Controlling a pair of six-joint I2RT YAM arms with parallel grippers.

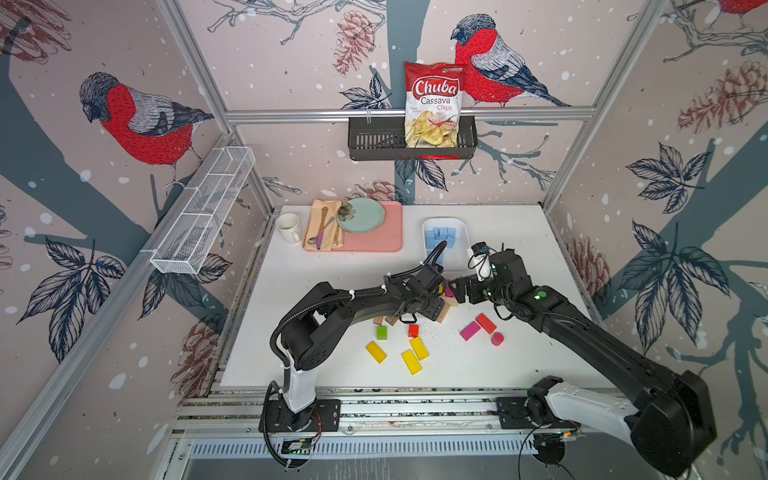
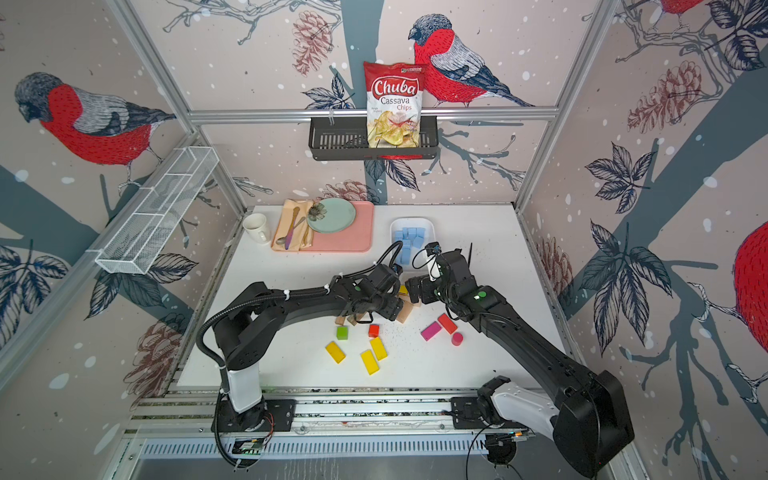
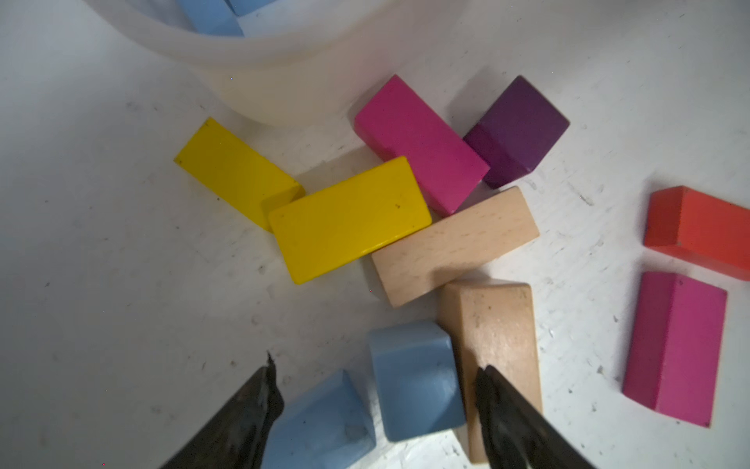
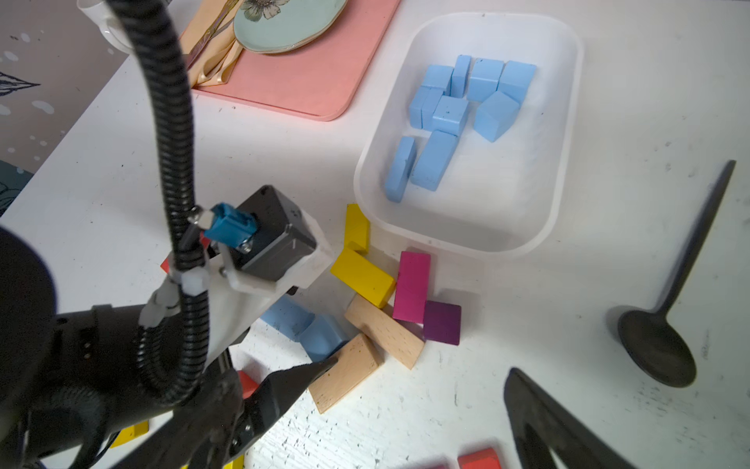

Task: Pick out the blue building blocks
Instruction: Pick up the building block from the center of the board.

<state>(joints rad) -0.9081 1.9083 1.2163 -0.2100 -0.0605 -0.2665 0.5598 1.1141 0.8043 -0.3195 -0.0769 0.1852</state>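
Two light blue building blocks (image 3: 414, 381) (image 3: 324, 422) lie side by side on the white table, against a plain wooden block (image 3: 495, 337). My left gripper (image 3: 377, 365) is open and straddles both; one finger is close beside the nearer block and the other hangs over the wooden block. The same pair (image 4: 324, 337) shows in the right wrist view, under the left wrist. Several more blue blocks (image 4: 466, 109) (image 1: 440, 239) lie in a white tray (image 4: 568, 122) (image 2: 430, 226) just behind. My right gripper (image 4: 424, 365) (image 1: 461, 291) stands wide open beside them, holding nothing.
Yellow (image 3: 349, 219), magenta (image 3: 422, 142), purple (image 3: 519, 126) and wooden (image 3: 454, 243) blocks crowd between the pair and the tray. More coloured blocks (image 1: 415, 353) lie toward the front. A black spoon (image 4: 657, 345) lies to the right. A pink tray (image 1: 374, 241) with a plate, and a mug (image 1: 289, 226), stand at the back.
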